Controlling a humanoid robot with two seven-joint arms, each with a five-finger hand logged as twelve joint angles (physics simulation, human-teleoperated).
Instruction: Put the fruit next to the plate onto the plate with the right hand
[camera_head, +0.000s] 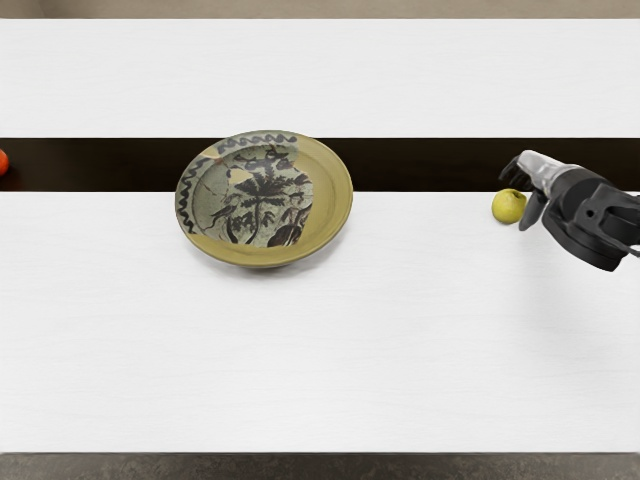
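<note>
A small, round yellow-green fruit (509, 206) sits on the white table (350, 330) towards the right side, at the table's far edge where the pale top meets a dark band (430, 165) running across the view. Beyond that band lies a 2nd white surface (320, 70), flat and plain. The right hand (540, 186) reaches in from the right edge on a black forearm (600, 225), its back a light grey and its fingers (529, 213) dark. It sits just beside the fruit on the fruit's right. The fingers are loosely parted and hold nothing: 1 finger points down close to the fruit's right flank, while the others extend up and to the left above it. Whether that lower finger touches the skin of the fruit cannot be told at this size. The fruit rests on the table itself, not lifted. Well apart from it, left of centre, stands a shallow round ceramic plate (335, 180) with an olive-yellow rim, a dark wavy line along its left border and a dark painted tree with small figures on a grey-green centre. The plate lies across the table's far edge, partly over the dark band, and nothing rests on it. At the far left edge of the view, within the dark band, a small orange-red round object (3, 162) shows only in part – cut off by the frame, too little to identify.
</note>
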